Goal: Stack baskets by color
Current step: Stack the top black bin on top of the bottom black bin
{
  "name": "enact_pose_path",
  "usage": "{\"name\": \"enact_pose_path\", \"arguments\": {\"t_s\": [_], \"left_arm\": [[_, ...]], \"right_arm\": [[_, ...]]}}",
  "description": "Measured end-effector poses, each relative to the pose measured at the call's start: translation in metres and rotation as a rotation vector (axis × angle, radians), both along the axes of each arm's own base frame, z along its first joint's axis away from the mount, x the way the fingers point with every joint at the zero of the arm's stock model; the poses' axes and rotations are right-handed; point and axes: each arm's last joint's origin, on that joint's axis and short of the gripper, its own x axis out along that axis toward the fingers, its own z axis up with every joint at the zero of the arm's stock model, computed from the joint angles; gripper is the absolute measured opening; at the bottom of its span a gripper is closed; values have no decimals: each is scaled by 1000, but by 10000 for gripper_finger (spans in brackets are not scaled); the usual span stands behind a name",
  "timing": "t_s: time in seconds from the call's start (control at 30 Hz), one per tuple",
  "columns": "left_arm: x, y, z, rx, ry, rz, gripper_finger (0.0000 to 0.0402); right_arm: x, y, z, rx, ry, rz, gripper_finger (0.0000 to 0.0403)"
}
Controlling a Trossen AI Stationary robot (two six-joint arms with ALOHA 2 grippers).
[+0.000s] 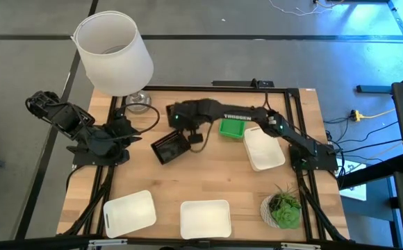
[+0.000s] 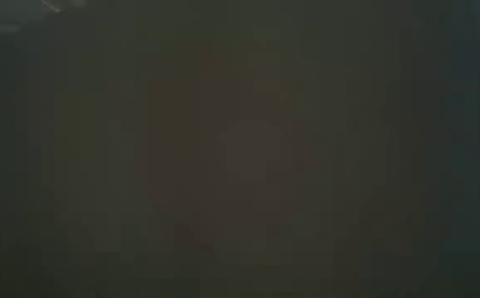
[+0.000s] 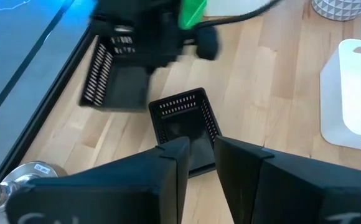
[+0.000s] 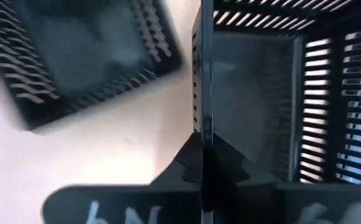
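Far out to the left of the green basket, the left gripper is hovering high over the wooden table. Its fingers are standing apart with nothing between them. They are pointing at a black basket that is sitting upright on the wood ahead of them, not touching it.

A little nearer the green basket, the right gripper is reaching in across the table. It is pinching the slatted wall of a second black basket, fingers closed tight on either side of that wall. The two black baskets are lying just beside each other, both on the green basket's left.

Immediately right of the green basket, one white basket is lying partly under the right arm. Two more white baskets are sitting well apart from the green basket, along the table's near edge. A potted plant is standing at the right end of that edge.

The low view is showing only darkness.
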Motion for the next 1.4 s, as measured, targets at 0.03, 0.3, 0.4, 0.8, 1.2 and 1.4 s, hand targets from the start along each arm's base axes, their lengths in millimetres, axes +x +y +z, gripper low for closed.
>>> {"name": "enact_pose_path", "arguments": {"t_s": [0.03, 0.3, 0.4, 0.8, 1.2, 1.4], "left_arm": [[0, 0, 0, 0, 0, 0, 67], [0, 0, 0, -4, 5, -4, 70], [0, 0, 0, -4, 4, -4, 67], [0, 0, 0, -8, 3, -1, 71], [0, 0, 0, -8, 4, -1, 71], [0, 0, 0, -8, 4, -1, 71]], "right_arm": [[1, 9, 4, 1, -10, 19, 2], [14, 74, 1, 33, -89, 187, 2], [18, 89, 3, 31, -138, 222, 2], [25, 96, -8, 117, -177, 269, 2], [18, 92, -20, 65, -65, 215, 2], [18, 93, -22, 128, -55, 225, 8]]}}
